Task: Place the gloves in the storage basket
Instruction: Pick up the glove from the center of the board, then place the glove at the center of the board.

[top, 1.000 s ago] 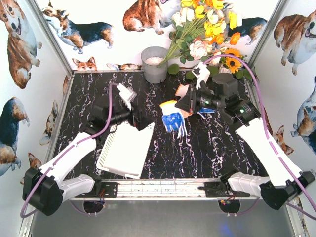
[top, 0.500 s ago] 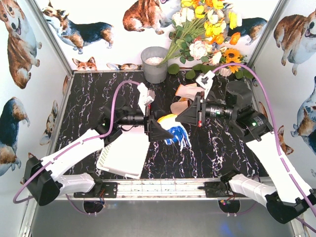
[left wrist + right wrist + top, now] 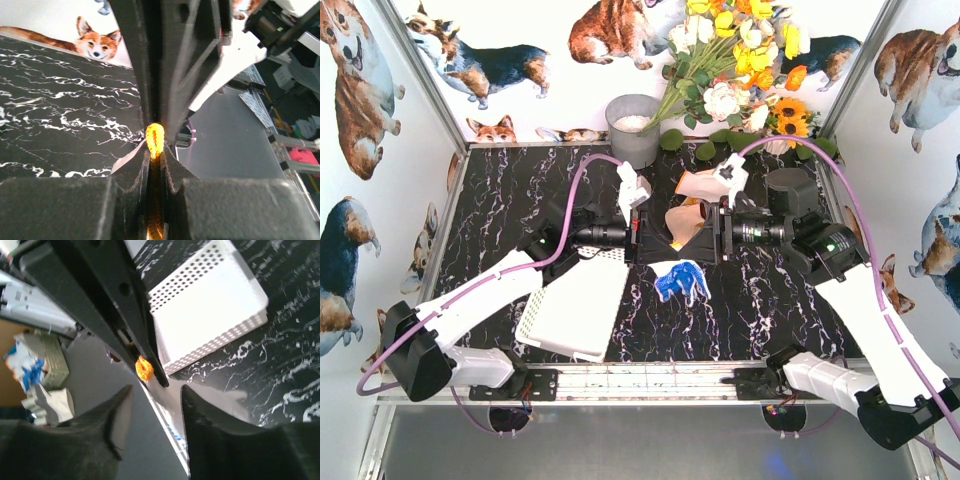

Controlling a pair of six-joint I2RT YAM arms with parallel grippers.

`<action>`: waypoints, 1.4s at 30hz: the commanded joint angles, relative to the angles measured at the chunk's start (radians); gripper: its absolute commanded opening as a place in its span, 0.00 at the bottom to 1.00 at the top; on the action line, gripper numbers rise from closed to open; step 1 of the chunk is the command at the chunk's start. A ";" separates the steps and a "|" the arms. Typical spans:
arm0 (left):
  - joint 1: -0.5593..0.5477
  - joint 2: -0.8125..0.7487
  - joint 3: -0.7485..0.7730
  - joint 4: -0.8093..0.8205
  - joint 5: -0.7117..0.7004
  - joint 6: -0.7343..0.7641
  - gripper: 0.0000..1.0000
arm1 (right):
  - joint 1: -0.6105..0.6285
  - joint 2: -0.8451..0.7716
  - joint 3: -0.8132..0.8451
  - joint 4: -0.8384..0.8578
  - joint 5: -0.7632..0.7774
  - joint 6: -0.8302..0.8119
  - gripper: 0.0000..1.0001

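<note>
The white basket (image 3: 535, 325) lies at the lower left of the overhead view, on the black marbled desk (image 3: 510, 190) close to the arm bases. The part of its floor that shows is plain white, with none of the gloves in it.

Past it, at the middle of the frame, the left hand (image 3: 155, 145) has its two fingers pressed together on the orange-yellow cuff (image 3: 154, 136) of a glove (image 3: 680, 282). This glove hangs with its blue palm side showing, to the right of the basket and outside it. The right hand (image 3: 156, 390) faces the left one from the right, its fingers spread apart and gripping nothing.

Farther back, more gloves (image 3: 703, 185) lie in a cream heap on the desk. At the back wall a grey bucket (image 3: 632, 140) holds something white that I cannot make out, and flowers (image 3: 730, 60) fill the upper right.
</note>
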 commanded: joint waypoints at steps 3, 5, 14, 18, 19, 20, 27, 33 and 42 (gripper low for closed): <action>-0.037 -0.028 -0.063 0.000 -0.293 -0.050 0.00 | -0.105 -0.043 -0.035 -0.036 0.164 0.073 0.59; -0.060 -0.028 -0.095 -0.004 -0.424 -0.084 0.00 | -0.146 -0.064 -0.080 -0.026 0.209 0.111 0.63; -0.150 0.084 -0.090 0.056 -0.811 -0.366 0.00 | -0.172 -0.193 -0.210 -0.008 0.384 0.215 0.71; -0.247 0.195 -0.019 0.161 -1.004 -0.461 0.00 | -0.172 -0.279 -0.235 -0.052 0.539 0.225 0.71; -0.266 0.226 -0.004 0.195 -1.043 -0.497 0.00 | -0.172 -0.296 -0.229 -0.079 0.604 0.225 0.71; -0.286 0.253 0.004 0.228 -1.091 -0.531 0.00 | -0.172 -0.313 -0.220 -0.119 0.662 0.225 0.71; -0.482 0.319 -0.125 0.272 -1.676 -0.710 0.00 | -0.172 -0.359 -0.223 -0.179 0.774 0.256 0.71; -0.549 0.384 -0.082 0.004 -1.692 -0.761 0.00 | -0.172 -0.312 -0.303 -0.148 0.656 0.286 0.75; -0.615 0.265 -0.191 -0.044 -1.701 -0.669 0.66 | -0.172 -0.323 -0.347 -0.234 0.724 0.306 0.82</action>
